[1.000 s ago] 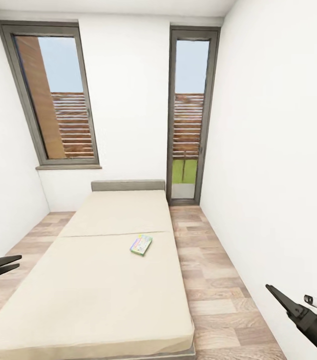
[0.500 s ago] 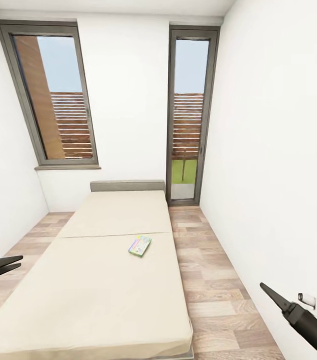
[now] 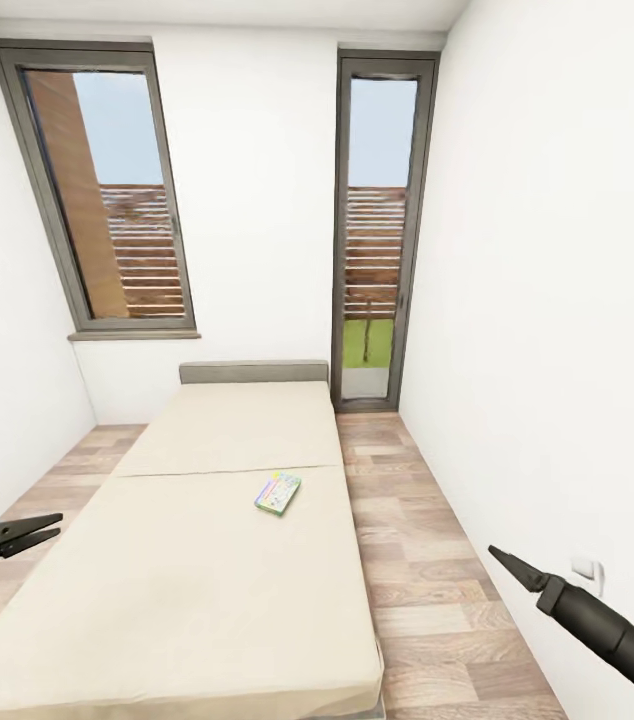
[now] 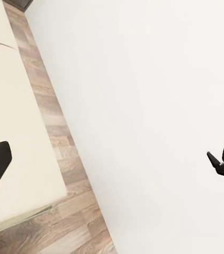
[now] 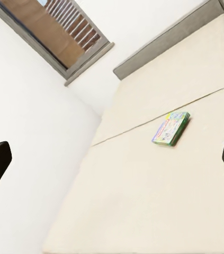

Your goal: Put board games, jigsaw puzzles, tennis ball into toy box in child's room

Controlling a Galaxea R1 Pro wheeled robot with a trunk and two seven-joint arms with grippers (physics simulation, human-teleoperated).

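Head view: one bed (image 3: pixel 197 560), one board game (image 3: pixel 278 493) lying flat on it, ahead of and between both claws; two windows; wood floor.
Left claw (image 3: pixel 45 526): fingers wide apart, empty, over the floor beside the bed.
Right claw (image 3: pixel 505 560): shut or not, cannot tell; near the wall, well apart from the game.
Right wrist view: game (image 5: pixel 171 128) close up, green-edged, plus grey headboard (image 5: pixel 170 37).
Left wrist view: bed edge, floor, white wall.
Change: right claw now further in toward the bed; left claw also further in; game unmoved.
Count: one game, two claws.
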